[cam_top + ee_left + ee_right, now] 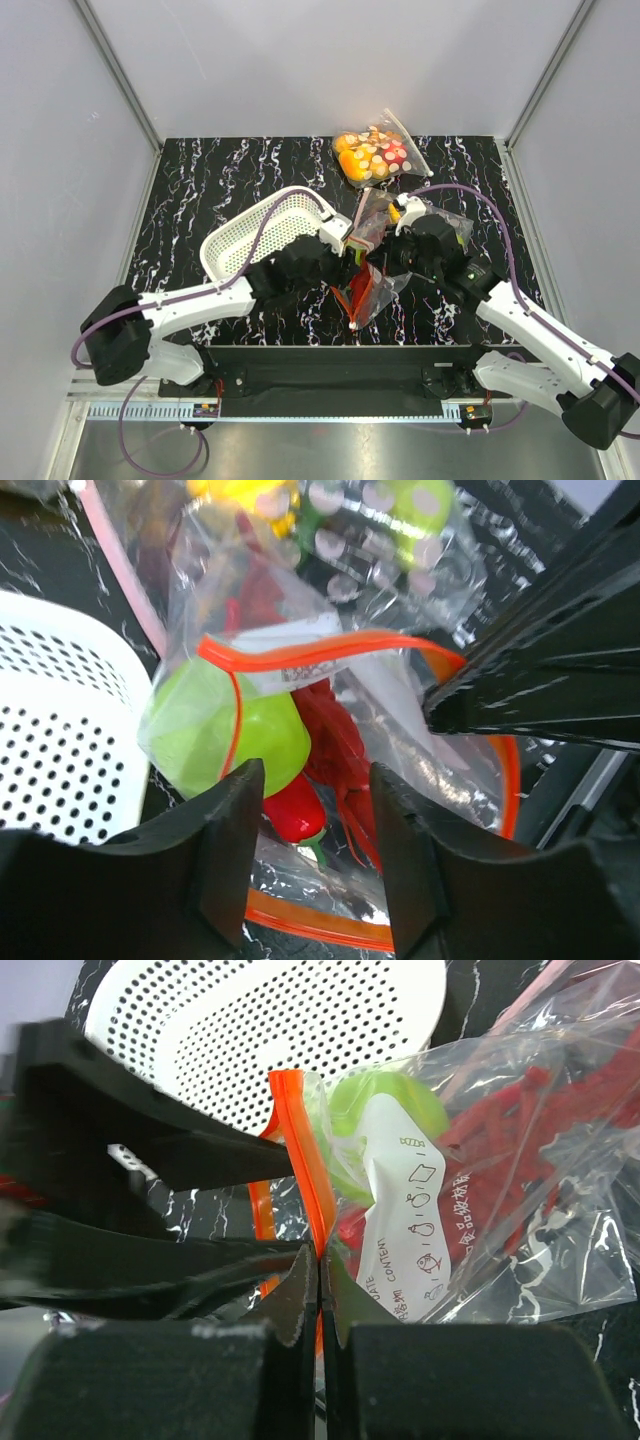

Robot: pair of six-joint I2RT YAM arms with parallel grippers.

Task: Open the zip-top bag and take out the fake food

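The zip-top bag [368, 290] hangs mid-table between my two grippers, its orange-red zip strip [320, 650] parted into an open mouth. Inside show the green apple [225, 730], the red chili pepper [295, 810] and the red lobster [335, 740]. My left gripper [316, 780] is open, its fingers at the mouth on either side of the chili, touching nothing that I can see. My right gripper [320, 1260] is shut on one side of the zip strip [305, 1160] and holds the bag up. The apple [385, 1110] and the lobster [510, 1120] press against the clear wall.
A white perforated basket [265, 235] lies just left of the bag, close to my left arm. One polka-dotted bag of fruit [380, 155] sits at the table's far edge. Another [440, 225] lies behind my right gripper.
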